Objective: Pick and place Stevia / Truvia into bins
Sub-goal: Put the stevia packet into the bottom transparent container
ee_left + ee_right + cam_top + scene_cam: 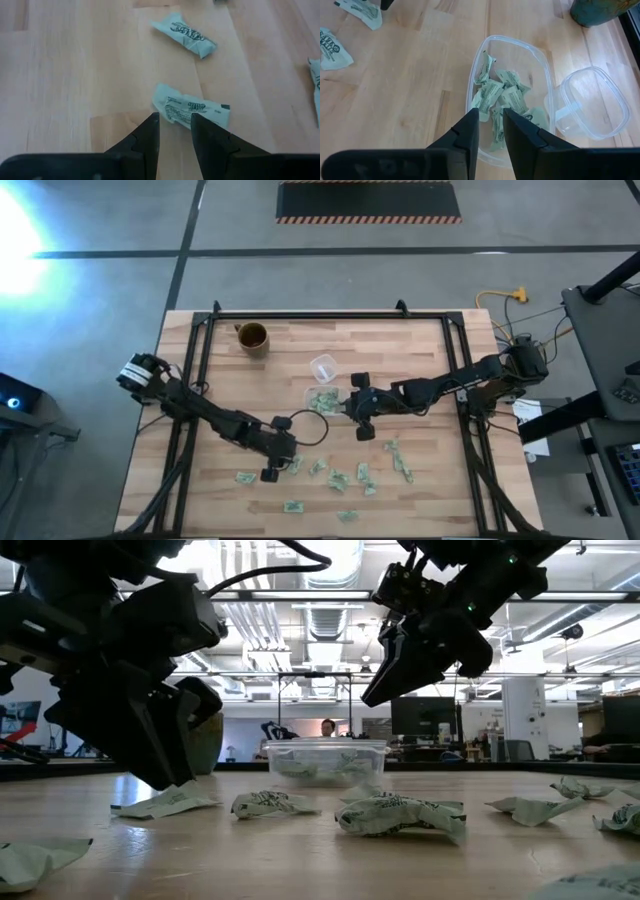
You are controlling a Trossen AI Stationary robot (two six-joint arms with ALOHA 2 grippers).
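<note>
Several pale green and white packets (340,478) lie loose on the near part of the wooden table. Several more lie in the clear container (322,400) (510,95) near the table's middle. My left gripper (275,470) (175,122) is low at the table and open. Its fingertips stand on either side of the near end of one flat packet (192,107) (165,802). My right gripper (347,408) (491,117) hangs nearly closed above the container's near-right rim, raised clear of it in the low view (375,690). I see nothing held in it. My left gripper comes down at a slant onto the packet's near end (172,111), one fingertip on each side. The packet lies flat on the table. Whether the fingertips touch it, I cannot tell.
A small clear box (322,366) (592,102) stands just beyond the container. A brown mug (253,337) sits toward the far left. Another packet (185,35) lies ahead of the left gripper. Black frame rails run along the table's left, right and far sides.
</note>
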